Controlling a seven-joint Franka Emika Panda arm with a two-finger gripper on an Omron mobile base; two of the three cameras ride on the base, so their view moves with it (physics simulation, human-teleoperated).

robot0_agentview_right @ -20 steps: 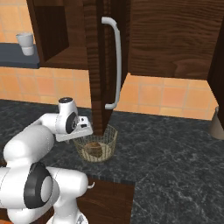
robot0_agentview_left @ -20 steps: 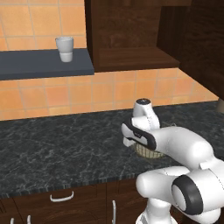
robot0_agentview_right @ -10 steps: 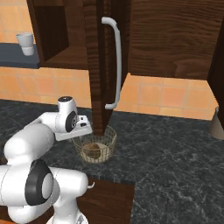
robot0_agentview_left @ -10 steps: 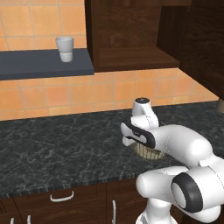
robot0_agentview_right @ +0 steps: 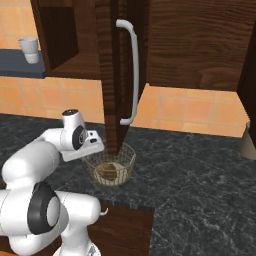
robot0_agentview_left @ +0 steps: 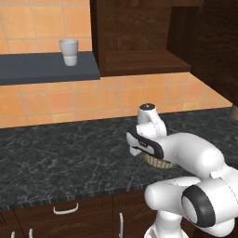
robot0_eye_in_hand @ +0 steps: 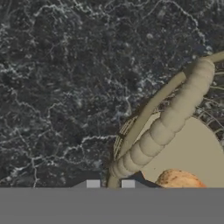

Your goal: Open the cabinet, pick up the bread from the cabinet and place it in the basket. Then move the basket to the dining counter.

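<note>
My gripper [robot0_eye_in_hand: 110, 184] sits right at the near rim of the basket [robot0_agentview_right: 111, 165]. In the hand view the two light grey tips show at bottom centre, and the rim arcs from just between and above them up to the upper right of the frame. The jaws look set either side of the rim wire, but I can't tell whether they are clamped on it or just straddling it, because the tips are mostly cut off at the frame bottom. The bread [robot0_eye_in_hand: 178, 178] already lies inside on the basket's pale bottom, at lower right of the hand view. In the right base view the basket stands on the black counter [robot0_agentview_right: 200, 180] at centre frame, just below the open door of the cabinet [robot0_agentview_right: 112, 75] and its silver bar handle [robot0_agentview_right: 131, 70]. My hand reaches it from the left side of that frame. In the left base view the basket [robot0_agentview_left: 160, 161] peeks out under my forearm at centre right. My read: the carry comes next, and it hinges on a secure rim grip. The load hangs off to one side of the tips, so expect tilt.
</note>
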